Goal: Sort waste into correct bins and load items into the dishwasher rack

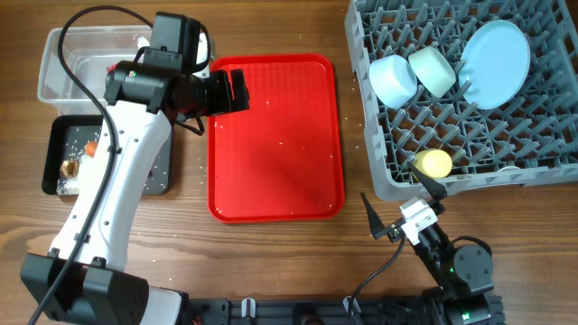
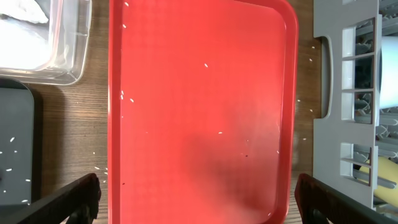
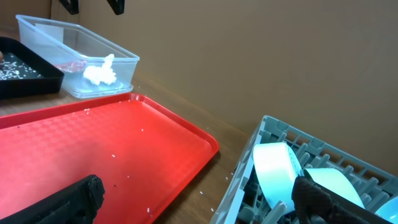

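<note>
a scatter of white rice grains (image 2: 206,65) lies on the flat red tray (image 1: 275,171) in the middle of the desk (image 1: 271,266), with more specks on the wood off its nine and three o'clock edges. they look like the only waste not yet in a bin, so clearing them is probably the step in hand. the left gripper (image 1: 239,90) hovers over the tray's ten o'clock corner, spread wide and empty. single grains are too small to pinch well. better, i think, to sweep or tip them toward the black tray (image 1: 52,153) at nine o'clock, where the carrot (image 1: 90,149) sits, though the red tray's raised lip would catch a sweep. the clear tub (image 1: 54,68) at ten o'clock holds the tissue (image 3: 99,71). at three o'clock the rack (image 1: 388,185) carries the plate (image 1: 495,63), blue bowl (image 1: 393,79), green bowl (image 1: 432,70) and yellow cup (image 1: 435,162). the right gripper (image 1: 393,194), at the rack's seven o'clock corner near the cup, gapes wide, holding nothing.
</note>
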You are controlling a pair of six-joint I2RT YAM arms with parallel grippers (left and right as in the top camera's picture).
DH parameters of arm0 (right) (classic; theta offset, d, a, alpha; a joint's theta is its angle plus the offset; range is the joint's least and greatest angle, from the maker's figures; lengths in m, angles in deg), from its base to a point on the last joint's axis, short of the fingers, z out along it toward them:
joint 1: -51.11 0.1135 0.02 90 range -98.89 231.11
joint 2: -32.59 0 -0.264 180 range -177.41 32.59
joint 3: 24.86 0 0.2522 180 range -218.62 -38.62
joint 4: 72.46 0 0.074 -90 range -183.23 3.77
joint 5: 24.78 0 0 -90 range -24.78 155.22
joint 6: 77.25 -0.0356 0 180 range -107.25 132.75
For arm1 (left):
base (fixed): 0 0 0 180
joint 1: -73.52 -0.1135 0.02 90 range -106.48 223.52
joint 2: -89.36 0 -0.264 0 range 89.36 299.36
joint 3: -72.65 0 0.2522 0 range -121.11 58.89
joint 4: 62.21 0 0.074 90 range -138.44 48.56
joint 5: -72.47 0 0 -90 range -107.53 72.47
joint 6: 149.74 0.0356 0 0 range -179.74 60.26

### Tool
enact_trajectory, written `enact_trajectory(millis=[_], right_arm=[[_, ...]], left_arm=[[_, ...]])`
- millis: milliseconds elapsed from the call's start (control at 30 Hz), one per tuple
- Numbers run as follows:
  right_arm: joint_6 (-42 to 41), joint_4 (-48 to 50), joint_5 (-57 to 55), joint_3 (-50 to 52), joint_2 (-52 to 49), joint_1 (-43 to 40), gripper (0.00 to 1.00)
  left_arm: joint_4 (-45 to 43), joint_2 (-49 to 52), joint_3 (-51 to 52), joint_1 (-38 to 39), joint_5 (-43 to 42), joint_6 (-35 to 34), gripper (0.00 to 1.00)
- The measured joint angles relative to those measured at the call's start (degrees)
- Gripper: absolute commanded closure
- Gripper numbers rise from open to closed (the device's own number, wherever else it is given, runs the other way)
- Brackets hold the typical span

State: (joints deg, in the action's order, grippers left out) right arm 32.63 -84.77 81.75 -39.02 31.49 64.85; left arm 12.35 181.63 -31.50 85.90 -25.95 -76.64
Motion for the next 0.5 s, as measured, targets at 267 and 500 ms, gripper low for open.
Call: enact_trajectory(millis=[267, 500], right_arm=[[0.0, 0.0, 0.0, 0.0, 0.0, 0.0, 0.00], [0.0, 0.0, 0.0, 0.0, 0.0, 0.0, 0.00]], left_arm=[[0.0, 0.0, 0.0, 0.0, 0.0, 0.0, 0.00], [0.3, 0.0, 0.0, -0.3, 0.1, 0.0, 0.00]])
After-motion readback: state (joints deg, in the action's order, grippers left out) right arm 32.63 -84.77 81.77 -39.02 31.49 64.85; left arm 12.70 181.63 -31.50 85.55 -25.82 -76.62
